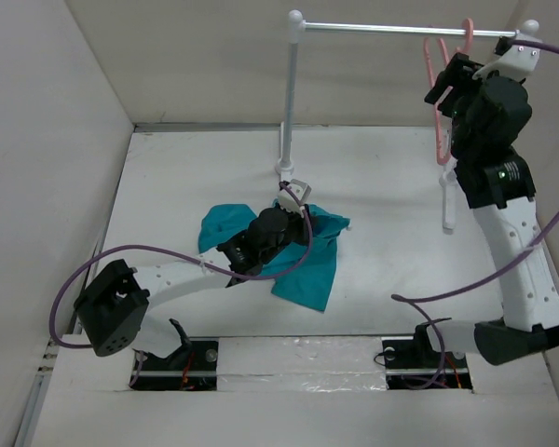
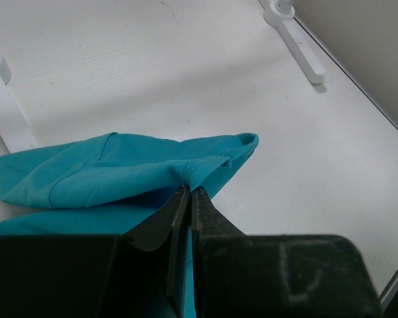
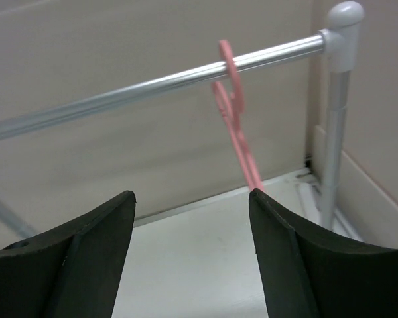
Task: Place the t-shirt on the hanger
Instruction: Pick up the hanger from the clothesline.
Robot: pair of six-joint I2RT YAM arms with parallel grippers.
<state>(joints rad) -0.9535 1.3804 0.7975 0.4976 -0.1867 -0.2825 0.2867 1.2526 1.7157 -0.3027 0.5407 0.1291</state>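
While my left claw (image 2: 189,193) pinches a fold of the teal t-shirt (image 2: 113,173) lying crumpled on the tabletop (image 2: 132,66), I want my wide-open right claw (image 3: 191,196) centred on the pink hanger (image 3: 239,132) hooked over the silver rail (image 3: 152,83) before closing, so it cannot swing away.
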